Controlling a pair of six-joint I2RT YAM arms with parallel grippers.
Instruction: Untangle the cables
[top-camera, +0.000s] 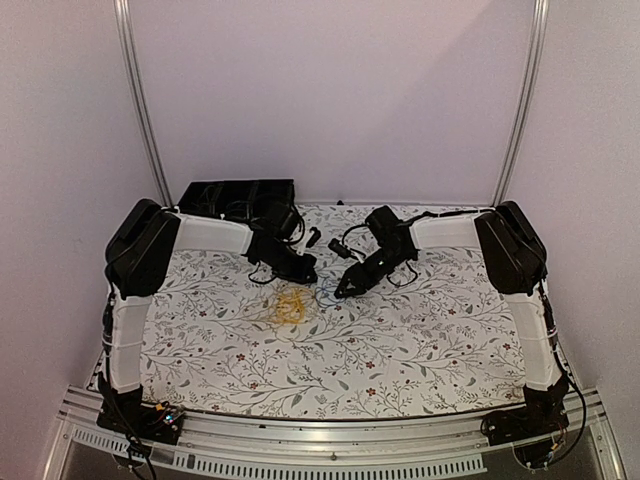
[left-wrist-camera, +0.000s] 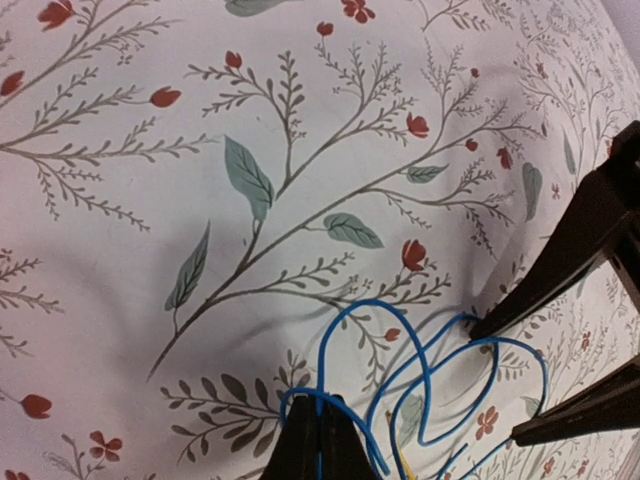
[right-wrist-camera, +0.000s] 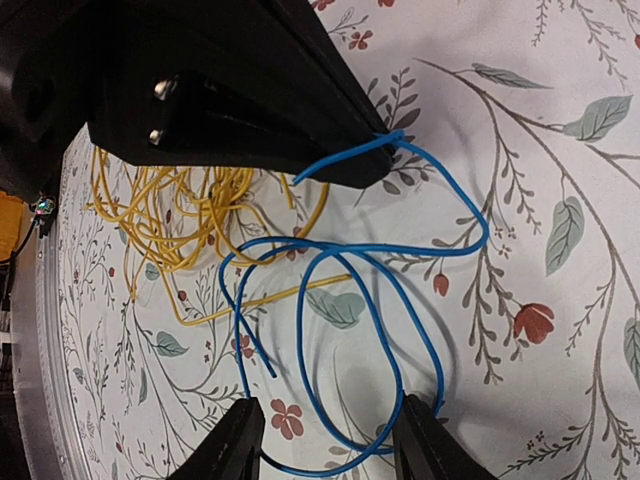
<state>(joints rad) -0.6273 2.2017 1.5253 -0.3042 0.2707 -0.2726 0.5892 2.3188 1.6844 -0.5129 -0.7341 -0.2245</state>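
The blue cable (right-wrist-camera: 400, 300) lies in loose loops on the flowered cloth, next to the yellow cable (right-wrist-camera: 180, 215), a tangled coil to its left; one yellow strand runs under the blue loops. In the top view the yellow coil (top-camera: 291, 307) lies mid-table with the blue cable (top-camera: 325, 296) beside it. My left gripper (left-wrist-camera: 320, 402) is shut on a blue strand (left-wrist-camera: 430, 370); it also shows in the right wrist view (right-wrist-camera: 230, 90). My right gripper (right-wrist-camera: 330, 440) is open, its fingers (right-wrist-camera: 232, 445) down on the cloth either side of the blue loops. I see no black cable but my own wiring.
A black box (top-camera: 237, 197) stands at the back left of the table, and small dark cameras sit on the grippers. The right gripper's fingers (left-wrist-camera: 570, 265) sit close to the left gripper. Metal posts (top-camera: 140, 100) flank the back wall.
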